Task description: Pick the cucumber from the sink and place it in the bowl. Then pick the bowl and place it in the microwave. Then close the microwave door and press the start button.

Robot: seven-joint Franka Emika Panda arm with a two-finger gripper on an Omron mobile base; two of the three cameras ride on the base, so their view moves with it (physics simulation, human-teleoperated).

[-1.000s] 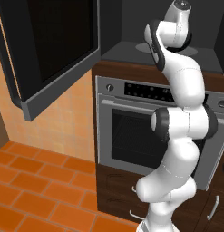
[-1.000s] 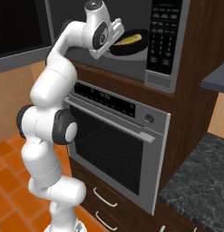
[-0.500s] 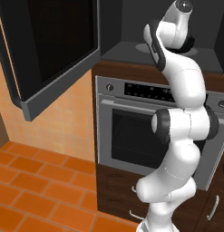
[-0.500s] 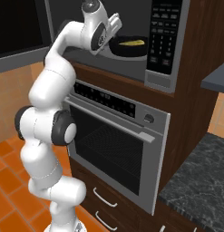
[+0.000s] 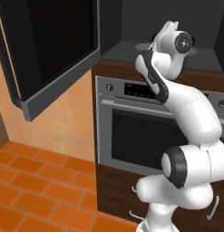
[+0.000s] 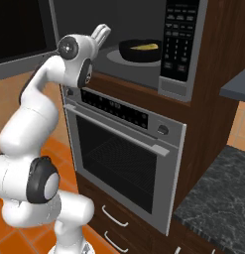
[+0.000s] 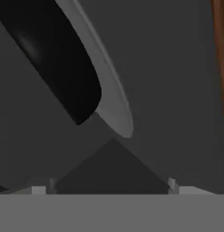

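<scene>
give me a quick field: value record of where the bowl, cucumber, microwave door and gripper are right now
bowl: black, on the round turntable plate inside the microwave
cucumber: yellow piece lying in the bowl
microwave door: swung open to the left
gripper: open, at the microwave's opening, apart from the bowl, holding nothing
oven: steel, below the microwave, door shut
steps left: close the door, press start
</scene>
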